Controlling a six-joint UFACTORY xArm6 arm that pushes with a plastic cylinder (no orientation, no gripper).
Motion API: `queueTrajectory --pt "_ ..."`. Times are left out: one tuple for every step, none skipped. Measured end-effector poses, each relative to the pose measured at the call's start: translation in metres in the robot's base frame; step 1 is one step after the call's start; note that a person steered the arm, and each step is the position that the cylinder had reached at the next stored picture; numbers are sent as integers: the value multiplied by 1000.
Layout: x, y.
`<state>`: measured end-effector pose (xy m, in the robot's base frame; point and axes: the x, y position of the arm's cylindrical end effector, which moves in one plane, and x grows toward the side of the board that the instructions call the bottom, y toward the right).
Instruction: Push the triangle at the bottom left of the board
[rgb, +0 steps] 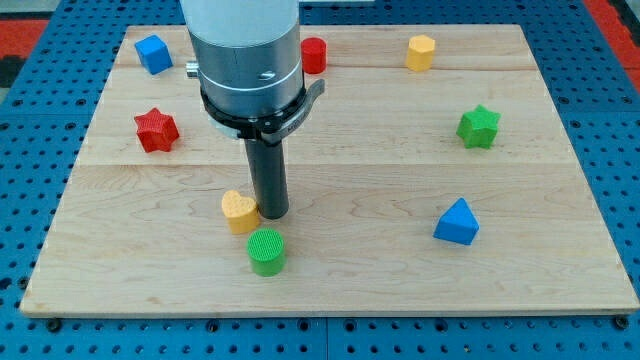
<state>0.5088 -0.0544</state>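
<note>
Beside yellow heart (238, 211): my tip (272, 214), touching.

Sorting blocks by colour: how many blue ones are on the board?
2: a blue cube at the view's top left, a blue triangle at lower right. The arm could hide another.

A blue cube (153, 53), red cylinder (314, 55) and yellow pentagon block (421, 52) line the view's top of the wooden board (560, 280). Red star (156, 130) sits left, green star (478, 127) right. Yellow heart (238, 211) lies just above green cylinder (266, 251).
</note>
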Motion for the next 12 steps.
queueTrajectory --pt "0 -1" --pt "0 -2" --pt "-6 -2" --pt "-36 42" --pt "-58 69" --pt "-72 77" --pt "-94 128" --pt "-79 189" --pt "-27 219" --pt "28 211" --pt "26 107" --pt "14 47"
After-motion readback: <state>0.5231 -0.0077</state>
